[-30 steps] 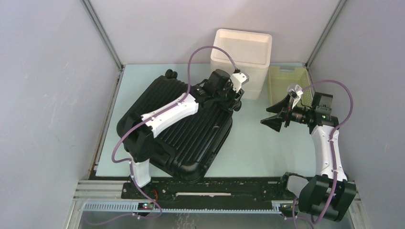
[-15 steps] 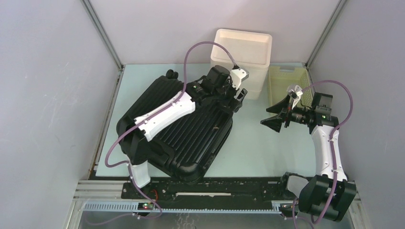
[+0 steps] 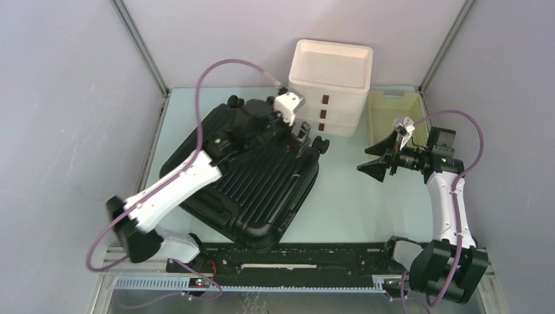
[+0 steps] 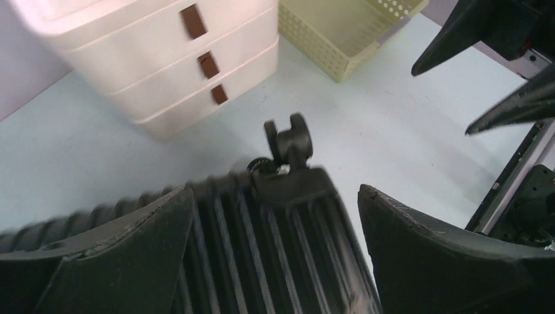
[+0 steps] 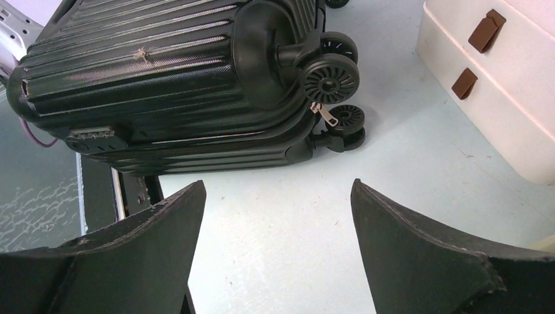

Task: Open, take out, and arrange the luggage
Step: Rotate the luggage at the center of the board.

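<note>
Lying shut on the pale-green surface (image 3: pixel 353 203), luggage (image 3: pixel 262 190) sits within grey walls (image 3: pixel 65 98); left tool (image 4: pixel 268 196) and right tool (image 5: pixel 278 186) gape wide, holding nothing.

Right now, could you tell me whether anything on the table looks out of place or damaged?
The suitcase lies askew, diagonal to the table, its near corner at the front edge. A small pale scuff marks its ribbed shell. Nothing else stands out.

Ribbed black luggage (image 3: pixel 262 190) on a pale mint worktop (image 3: pixel 353 203); white drawer box (image 3: pixel 330 72) with brown pulls (image 3: pixel 321 113); pale yellow perforated basket (image 3: pixel 381 118); white-and-black arms (image 3: pixel 445 203), purple cables (image 3: pixel 229 62).
</note>
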You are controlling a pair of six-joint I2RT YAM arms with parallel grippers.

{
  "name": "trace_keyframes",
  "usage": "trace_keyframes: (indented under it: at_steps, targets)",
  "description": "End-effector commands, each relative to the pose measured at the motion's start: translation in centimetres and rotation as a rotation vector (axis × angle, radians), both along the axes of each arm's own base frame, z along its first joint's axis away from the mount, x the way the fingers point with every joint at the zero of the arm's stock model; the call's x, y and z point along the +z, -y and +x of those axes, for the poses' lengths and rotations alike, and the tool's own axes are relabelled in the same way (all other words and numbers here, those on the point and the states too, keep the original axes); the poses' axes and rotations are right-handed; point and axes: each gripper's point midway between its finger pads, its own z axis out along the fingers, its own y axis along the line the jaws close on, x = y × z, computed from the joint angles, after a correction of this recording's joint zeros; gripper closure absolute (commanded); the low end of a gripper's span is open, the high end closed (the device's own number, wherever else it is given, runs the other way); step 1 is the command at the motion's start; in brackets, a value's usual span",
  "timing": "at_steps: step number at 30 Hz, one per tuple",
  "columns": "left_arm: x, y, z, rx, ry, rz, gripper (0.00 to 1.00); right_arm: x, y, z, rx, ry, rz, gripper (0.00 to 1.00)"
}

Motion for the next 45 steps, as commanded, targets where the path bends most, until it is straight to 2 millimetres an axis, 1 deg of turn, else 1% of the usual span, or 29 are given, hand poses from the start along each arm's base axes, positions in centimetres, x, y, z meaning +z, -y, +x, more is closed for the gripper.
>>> trace_keyframes:
  at_steps: [1, 2, 3, 7, 9, 13, 16, 17, 19, 21, 23, 25, 27, 29, 32, 34, 38, 39, 42, 45]
  targets:
    - [1.5, -4.7, -1.7, 0.128, 0.067, -0.082, 0.0, 0.5, -0.3, -0.3, 0.023, 0.033, 0.007, 0.09]
    - [1.2, -5.8, -2.3, 0.148, 0.062, -0.088, 0.0, 0.4, -0.3, -0.3, 0.026, 0.032, 0.006, 0.09]
    - [1.5, -6.9, -2.9, 0.167, 0.068, -0.108, 0.0, 0.4, -0.4, -0.3, 0.028, 0.031, 0.004, 0.09]
    - [-0.2, -11.7, -5.0, 0.277, -0.006, -0.173, 0.0, 0.1, -0.8, -0.4, 0.04, 0.032, -0.008, 0.09]
    - [-0.6, -14.6, -6.2, 0.355, -0.032, -0.225, 0.0, 0.1, -1.1, -0.5, 0.053, 0.028, -0.01, 0.09]
    - [-1.4, -19.5, -7.9, 0.516, -0.068, -0.313, 0.0, -0.2, -2.7, -0.5, 0.109, 0.008, -0.009, 0.09]
    - [-2.1, -22.9, -9.1, 0.649, -0.084, -0.335, 0.01, -0.9, -4.3, 0.7, 0.144, 0.019, -0.108, 0.09]
    - [-2.4, -24.2, -9.4, 0.704, -0.085, -0.323, 0.02, -0.1, -4.9, 1.3, 0.164, 0.055, -0.147, 0.09]
    - [-3.1, -26.3, -10.0, 0.793, -0.096, -0.293, 0.02, 0.7, -6.4, 2.1, 0.224, 0.114, -0.216, 0.08]
    - [-3.9, -28.1, -10.4, 0.882, -0.102, -0.26, 0.02, 2.7, -7.6, 3.7, 0.237, 0.149, -0.233, 0.08]
    - [-4.5, -30.0, -10.6, 0.983, -0.095, -0.234, 0.02, 5.0, -9.0, 5.2, 0.24, 0.113, -0.193, 0.1]
    - [-5.1, -31.7, -10.6, 1.087, -0.082, -0.217, 0.02, 6.2, -10.9, 6.4, 0.217, -0.006, -0.143, 0.15]
    - [-5.2, -32.7, -10.5, 1.153, -0.064, -0.231, 0.0, 6.4, -12.9, 7.5, 0.168, -0.123, -0.104, 0.16]
    - [-5.4, -33.0, -10.2, 1.188, -0.072, -0.286, 0.0, 5.8, -15.2, 7.7, 0.163, -0.218, -0.067, 0.16]
    - [-5.6, -32.7, -9.7, 1.199, -0.112, -0.376, 0.0, 4.5, -17.0, 7.9, 0.134, -0.321, -0.061, 0.14]
    - [-6.4, -32.6, -9.5, 1.214, -0.158, -0.408, 0.0, 3.5, -17.6, 8.4, 0.114, -0.348, -0.075, 0.12]
    - [-8.9, -32.9, -9.2, 1.272, -0.244, -0.431, 0.0, 1.2, -18.2, 9.2, 0.096, -0.428, -0.095, 0.12]
    - [-9.3, -32.6, -8.9, 1.262, -0.26, -0.437, 0.0, 0.7, -18.3, 9.4, 0.093, -0.444, -0.099, 0.12]
    - [-10.4, -31.6, -8.3, 1.223, -0.306, -0.445, 0.0, -0.7, -18.7, 9.0, 0.118, -0.484, -0.111, 0.12]
    - [-11.1, -30.9, -7.7, 1.191, -0.329, -0.435, 0.0, -1.8, -19.0, 7.6, 0.161, -0.507, -0.124, 0.13]
